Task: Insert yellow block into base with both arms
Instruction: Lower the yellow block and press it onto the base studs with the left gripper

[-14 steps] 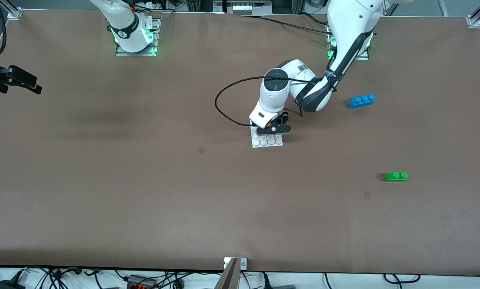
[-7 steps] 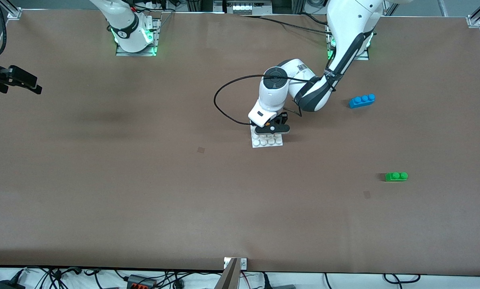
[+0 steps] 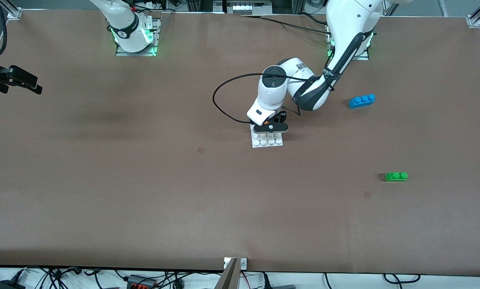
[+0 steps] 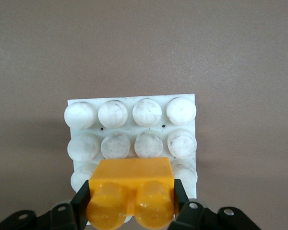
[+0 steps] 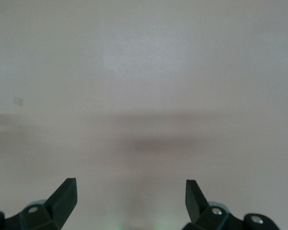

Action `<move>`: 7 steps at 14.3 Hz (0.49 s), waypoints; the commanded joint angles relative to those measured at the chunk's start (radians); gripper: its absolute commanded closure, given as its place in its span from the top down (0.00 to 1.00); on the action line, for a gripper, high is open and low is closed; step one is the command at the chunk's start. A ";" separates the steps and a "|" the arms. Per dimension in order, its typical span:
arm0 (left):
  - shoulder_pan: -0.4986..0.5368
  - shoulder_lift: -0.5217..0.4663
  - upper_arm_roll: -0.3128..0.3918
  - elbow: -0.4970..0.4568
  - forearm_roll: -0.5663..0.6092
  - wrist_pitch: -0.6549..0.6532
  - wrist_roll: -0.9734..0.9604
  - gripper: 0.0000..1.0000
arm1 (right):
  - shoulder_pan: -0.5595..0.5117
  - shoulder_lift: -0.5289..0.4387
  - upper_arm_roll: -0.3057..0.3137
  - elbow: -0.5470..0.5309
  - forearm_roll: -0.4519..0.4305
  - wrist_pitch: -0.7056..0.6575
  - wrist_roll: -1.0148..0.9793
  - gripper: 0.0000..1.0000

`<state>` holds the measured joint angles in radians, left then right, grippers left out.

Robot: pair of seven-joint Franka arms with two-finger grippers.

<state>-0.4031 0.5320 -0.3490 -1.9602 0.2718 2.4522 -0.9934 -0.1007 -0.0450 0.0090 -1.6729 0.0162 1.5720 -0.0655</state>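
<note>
My left gripper (image 3: pixel 270 128) is shut on the yellow block (image 4: pixel 131 190), with a black finger (image 4: pixel 81 200) pressed against each end and the two studs facing the wrist camera. The block is over the white studded base (image 3: pixel 267 141) (image 4: pixel 132 125), at the middle of the base's edge row farthest from the front camera. I cannot tell whether block and base touch. In the front view the hand hides the block. My right gripper (image 3: pixel 36 87) (image 5: pixel 131 186) hangs open and empty in the air at the right arm's end of the table and waits.
A blue three-stud brick (image 3: pixel 362 100) lies toward the left arm's end of the table. A green two-stud brick (image 3: pixel 396 176) lies nearer the front camera than the blue one. A black cable (image 3: pixel 223 96) loops off the left wrist.
My left gripper has shifted slightly toward the robots' bases with the block, uncovering more of the base's studs. The right arm has not moved.
</note>
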 commanded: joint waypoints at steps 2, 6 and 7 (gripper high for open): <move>0.062 0.005 -0.057 -0.043 0.033 0.019 -0.016 0.47 | 0.001 -0.010 0.005 -0.010 -0.002 0.005 0.018 1.00; 0.067 0.010 -0.058 -0.043 0.041 0.019 -0.010 0.47 | 0.009 -0.010 0.006 -0.010 -0.004 0.005 0.018 1.00; 0.073 0.011 -0.058 -0.042 0.059 0.021 -0.011 0.47 | 0.010 -0.010 0.006 -0.010 -0.004 0.007 0.018 1.00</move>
<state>-0.3581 0.5465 -0.3861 -1.9872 0.2781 2.4620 -0.9933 -0.0984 -0.0450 0.0119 -1.6729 0.0162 1.5720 -0.0653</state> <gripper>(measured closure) 0.313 0.000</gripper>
